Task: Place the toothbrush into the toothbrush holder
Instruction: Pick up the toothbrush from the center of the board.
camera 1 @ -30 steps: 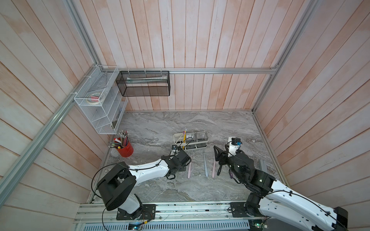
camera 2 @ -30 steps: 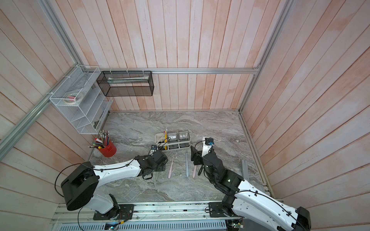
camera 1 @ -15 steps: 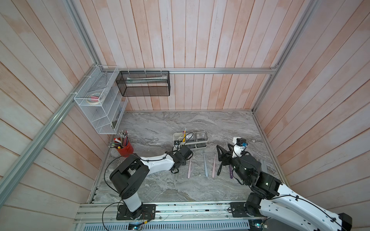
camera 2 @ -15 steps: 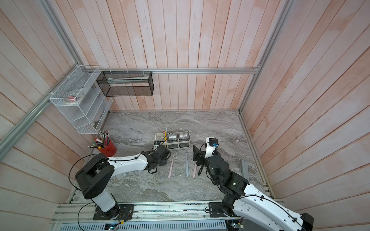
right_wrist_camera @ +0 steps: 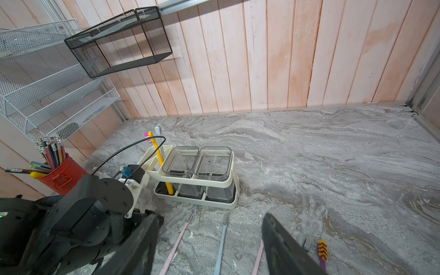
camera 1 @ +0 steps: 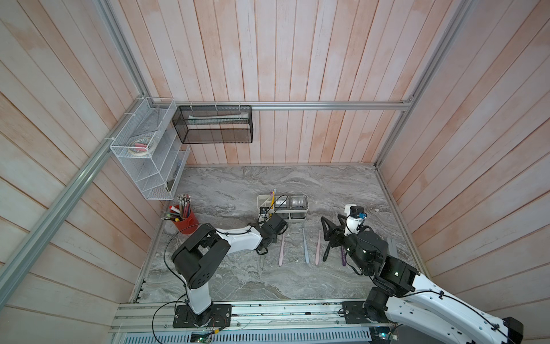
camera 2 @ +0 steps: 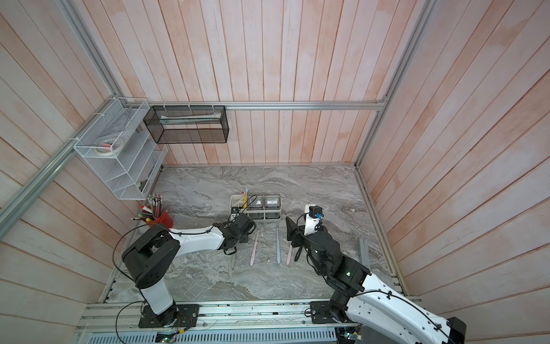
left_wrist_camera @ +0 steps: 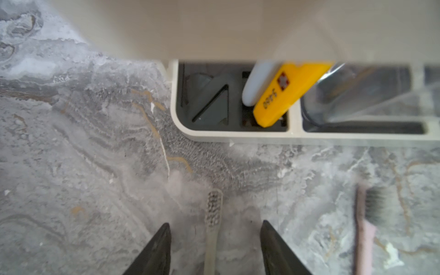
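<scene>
The white toothbrush holder (camera 1: pixel 294 219) (camera 2: pixel 269 221) (right_wrist_camera: pixel 228 183) (left_wrist_camera: pixel 238 138) stands mid-table, with a yellow toothbrush (right_wrist_camera: pixel 162 162) (left_wrist_camera: pixel 283 95) and a pale one upright in its slotted end. A cream toothbrush (left_wrist_camera: pixel 213 209) lies flat on the marble in front of it. My left gripper (left_wrist_camera: pixel 215 227) (camera 1: pixel 268 236) is low over it, open, one finger on each side of its neck with a gap on both sides. My right gripper (right_wrist_camera: pixel 212 215) (camera 1: pixel 326 238) hangs open and empty to the right, above the loose brushes.
Several more toothbrushes lie side by side on the marble: pink (camera 1: pixel 281 250), blue (camera 1: pixel 305 247), pink (camera 1: pixel 318 248) and purple (right_wrist_camera: pixel 322 252). A red cup of pencils (camera 1: pixel 186 222) stands at the left wall. Wire shelves (camera 1: pixel 148 155) and a black mesh basket (camera 1: pixel 214 125) hang above.
The left arm's rear links have swung right toward the middle while its gripper stayed by the holder. The right arm has shifted slightly right.
</scene>
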Robot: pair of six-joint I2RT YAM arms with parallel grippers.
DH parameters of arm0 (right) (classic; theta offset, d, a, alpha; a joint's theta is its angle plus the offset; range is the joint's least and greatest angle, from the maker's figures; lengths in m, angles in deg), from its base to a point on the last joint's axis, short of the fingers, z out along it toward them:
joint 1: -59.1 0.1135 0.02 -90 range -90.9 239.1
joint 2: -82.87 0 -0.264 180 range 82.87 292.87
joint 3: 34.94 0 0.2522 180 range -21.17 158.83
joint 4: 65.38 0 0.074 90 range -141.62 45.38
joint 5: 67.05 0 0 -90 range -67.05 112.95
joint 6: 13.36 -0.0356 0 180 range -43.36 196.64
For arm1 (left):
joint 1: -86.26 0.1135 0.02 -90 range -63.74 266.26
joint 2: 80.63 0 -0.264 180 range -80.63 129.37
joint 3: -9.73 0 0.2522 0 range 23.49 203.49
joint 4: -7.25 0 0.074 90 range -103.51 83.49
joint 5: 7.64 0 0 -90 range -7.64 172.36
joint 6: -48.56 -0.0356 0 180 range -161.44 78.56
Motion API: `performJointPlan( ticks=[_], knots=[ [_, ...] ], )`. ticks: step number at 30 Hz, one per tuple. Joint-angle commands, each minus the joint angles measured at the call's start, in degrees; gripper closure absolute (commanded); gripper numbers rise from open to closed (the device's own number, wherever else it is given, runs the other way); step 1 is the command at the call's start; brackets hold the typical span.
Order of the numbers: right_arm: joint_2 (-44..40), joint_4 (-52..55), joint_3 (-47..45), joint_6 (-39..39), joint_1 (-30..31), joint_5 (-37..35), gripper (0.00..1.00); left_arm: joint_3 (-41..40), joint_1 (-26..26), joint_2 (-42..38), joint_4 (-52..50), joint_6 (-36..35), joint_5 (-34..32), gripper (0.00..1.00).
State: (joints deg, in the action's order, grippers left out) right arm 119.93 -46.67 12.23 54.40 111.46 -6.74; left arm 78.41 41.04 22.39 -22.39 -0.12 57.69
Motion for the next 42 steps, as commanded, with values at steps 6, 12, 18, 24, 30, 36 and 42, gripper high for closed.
performJointPlan(
  ticks=[6,12,18,24,30,36,42],
  knots=[
    [-0.5,-0.3,-1.5,0.0,0.1,1.1,0.3,1.9,0.9,2.9,1.7,-0.7,-0.4,0.51],
    [-0.8,-0.4,-1.6,-0.4,0.3,1.3,0.3,2.1,1.1,4.3,1.8,-0.5,-0.2,0.59],
    [-1.4,0.4,-0.9,-0.5,0.4,1.3,0.3,2.0,1.1,3.3,0.5,-0.2,-0.2,0.64],
    [-1.9,0.9,-0.2,-0.8,0.6,1.5,0.3,1.5,1.1,2.1,-0.3,-0.5,-0.5,0.71],
    [-2.2,1.8,0.5,-0.9,0.8,1.3,0.3,0.8,1.0,1.4,-0.9,-0.2,-0.6,0.78],
    [-2.5,2.4,0.9,-1.2,0.9,1.4,0.3,-0.1,1.1,-0.1,-1.6,-0.1,-1.1,0.82],
    [-2.5,3.0,1.5,-1.3,1.0,1.2,0.3,-1.3,1.0,-1.5,-2.0,0.0,-1.3,0.87]
  ],
)
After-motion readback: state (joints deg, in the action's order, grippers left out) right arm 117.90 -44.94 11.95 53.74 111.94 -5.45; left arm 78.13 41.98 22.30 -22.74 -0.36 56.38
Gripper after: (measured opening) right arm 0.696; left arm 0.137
